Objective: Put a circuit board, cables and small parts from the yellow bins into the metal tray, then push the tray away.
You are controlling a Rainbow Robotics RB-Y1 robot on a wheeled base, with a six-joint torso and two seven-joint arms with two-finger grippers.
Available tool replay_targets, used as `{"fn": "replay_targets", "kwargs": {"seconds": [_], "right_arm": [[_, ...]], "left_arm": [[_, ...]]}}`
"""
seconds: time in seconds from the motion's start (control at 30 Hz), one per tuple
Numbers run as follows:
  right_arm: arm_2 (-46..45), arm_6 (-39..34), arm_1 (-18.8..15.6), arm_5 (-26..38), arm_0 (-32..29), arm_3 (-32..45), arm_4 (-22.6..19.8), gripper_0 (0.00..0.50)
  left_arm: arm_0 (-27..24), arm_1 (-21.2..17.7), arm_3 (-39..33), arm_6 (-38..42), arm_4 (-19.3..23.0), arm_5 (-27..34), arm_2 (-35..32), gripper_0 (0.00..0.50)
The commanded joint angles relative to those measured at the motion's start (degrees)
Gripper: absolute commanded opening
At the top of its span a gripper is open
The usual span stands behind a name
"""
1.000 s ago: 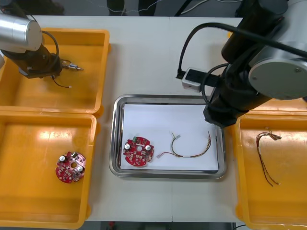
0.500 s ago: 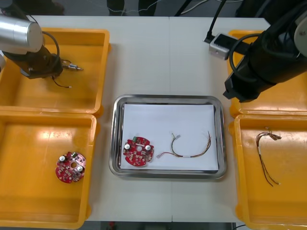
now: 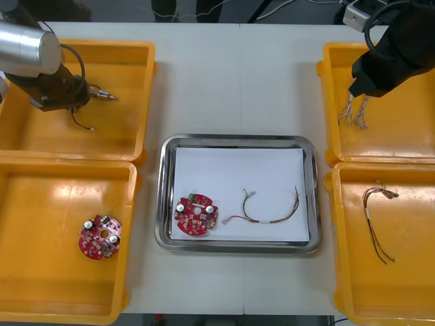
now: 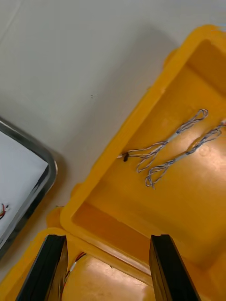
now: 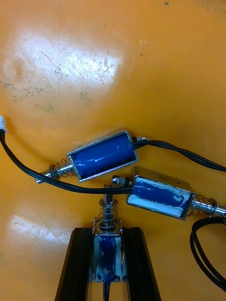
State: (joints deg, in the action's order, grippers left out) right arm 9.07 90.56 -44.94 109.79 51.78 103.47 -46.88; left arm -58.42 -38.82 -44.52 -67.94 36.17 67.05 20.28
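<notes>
My left gripper [image 5: 107, 265] is shut on a small metal part [image 5: 107, 244] with a blue body and a spring, low over the floor of the far left yellow bin [image 3: 129, 51]. Two more small metal parts [image 5: 100, 155] with black leads lie just ahead of the fingers. My left arm [image 3: 54, 85] reaches into that bin. My right gripper [image 4: 107, 268] stands open above the near wall of the far right yellow bin [image 3: 326, 102], where twisted blue and white cables [image 4: 169, 146] lie. The metal tray [image 3: 166, 197] holds a red circuit board [image 3: 196, 215] and a red and yellow cable [image 3: 272, 212].
Another red circuit board [image 3: 100, 237] lies in the near left bin [image 3: 132, 224]. A thin cable [image 3: 377, 221] lies in the near right bin [image 3: 336, 231]. The right arm [image 3: 397, 47] hangs over the far right bin. Bare table lies beyond the tray.
The right arm has swung from over the tray's right side out to the far right bin, uncovering the twisted cables. The left arm has stayed in the far left bin.
</notes>
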Motion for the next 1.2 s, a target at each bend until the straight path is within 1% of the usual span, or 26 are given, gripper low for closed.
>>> {"fn": "replay_targets", "kwargs": {"seconds": [0.03, 0.07, 0.1, 0.13, 0.23, 0.27, 0.37, 0.47, 0.53, 0.63, 0.83, 0.9, 0.93, 0.97, 1.0, 1.1, 1.2], "right_arm": [[-2.56, -1.53, -1.73, 0.21, 2.62, -1.52, 4.26, 0.500], [-2.74, -1.53, -1.73, 0.21, 2.71, -2.57, 6.01, 0.500], [-2.74, -1.53, -1.73, 0.21, 2.71, -2.57, 6.01, 0.500], [-3.09, -1.62, -1.73, 0.21, 2.71, -3.71, 7.42, 0.500], [-3.97, -1.79, -1.73, 0.21, 2.97, -5.82, 8.65, 0.500], [-4.50, -1.88, -1.73, 0.21, 3.68, -7.84, 9.27, 0.500], [-5.02, -1.97, -1.46, 0.21, 5.08, -11.80, 10.50, 0.500], [-5.73, -1.97, -0.85, 0.21, 6.05, -14.61, 11.46, 0.500], [-6.34, -1.97, -0.32, 0.21, 6.93, -17.42, 12.08, 0.500], [-7.13, -2.23, 0.30, 0.21, 7.98, -20.94, 13.31, 0.500], [-8.98, -2.85, 2.14, 0.21, 10.44, -28.76, 16.21, 0.500], [-9.24, -2.94, 2.58, 0.21, 11.06, -30.26, 16.91, 0.500], [-9.33, -3.29, 3.28, 0.21, 11.94, -32.54, 18.14, 0.500], [-9.33, -3.38, 3.46, 0.21, 12.20, -33.24, 18.49, 0.500], [-9.60, -3.64, 4.08, -0.54, 12.82, -34.74, 19.72, 0.500], [-10.56, -4.26, 5.31, -2.39, 13.96, -37.55, 21.83, 0.500], [-12.50, -4.78, 6.36, -4.32, 15.28, -40.54, 23.15, 0.500]], "left_arm": [[-1.87, -0.03, -0.39, -5.18, 0.83, 1.33, 0.91, 0.000], [-1.87, -0.73, -1.27, -5.36, 1.18, 2.47, 0.99, 0.000], [-1.87, -0.73, -1.27, -5.36, 1.18, 2.47, 0.99, 0.000], [-1.87, -1.43, -2.33, -5.36, 1.53, 3.88, 0.91, 0.000], [-1.96, -2.66, -3.91, -5.36, 2.50, 5.90, 0.91, 0.000], [-1.96, -3.81, -5.23, -5.36, 3.55, 7.57, 0.91, 0.000], [-1.96, -5.83, -8.48, -5.10, 4.61, 11.00, 0.91, 0.000], [-1.96, -7.06, -11.03, -4.74, 5.31, 13.90, 0.73, 0.000], [-1.87, -8.38, -13.49, -4.30, 6.72, 16.71, 0.38, 0.000], [-1.87, -9.52, -17.09, -3.43, 7.33, 20.75, 0.29, 0.000], [-1.87, -10.22, -23.16, -0.53, 7.51, 27.70, -0.94, 0.000], [-1.87, -10.31, -24.47, 0.35, 7.60, 28.84, -1.38, 0.000], [-1.87, -10.31, -26.41, 0.79, 7.77, 30.60, -1.47, 0.000], [-1.87, -10.31, -27.02, 0.97, 7.77, 31.12, -1.47, 0.000], [-1.87, -10.31, -28.60, 1.41, 7.77, 32.53, -1.47, 0.000], [-1.87, -10.22, -31.07, 2.81, 8.12, 34.20, -1.47, 0.000], [-1.87, -9.96, -33.97, 6.15, 9.00, 35.08, -1.38, 0.000]]}}
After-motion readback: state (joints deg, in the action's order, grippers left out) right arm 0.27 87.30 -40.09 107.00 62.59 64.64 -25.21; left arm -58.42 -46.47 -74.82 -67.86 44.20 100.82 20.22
